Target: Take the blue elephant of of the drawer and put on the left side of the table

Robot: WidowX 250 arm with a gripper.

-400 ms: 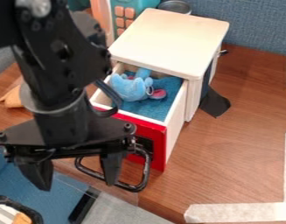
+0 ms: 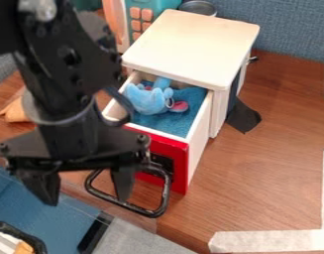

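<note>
Well, the gripper [image 2: 87, 200] hangs near the handle [image 2: 165, 198] of the open drawer [image 2: 181, 161], its two fingers spread apart, while the elephant [image 2: 148, 100] lies inside on blue cloth [image 2: 165, 123].

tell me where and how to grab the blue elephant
Probably by its plump, rounded body, coming down from above: the elephant lies inside the open drawer, whose walls guard its sides. The body bulges upward, while the pink-lined ear looks thin and floppy.
</note>
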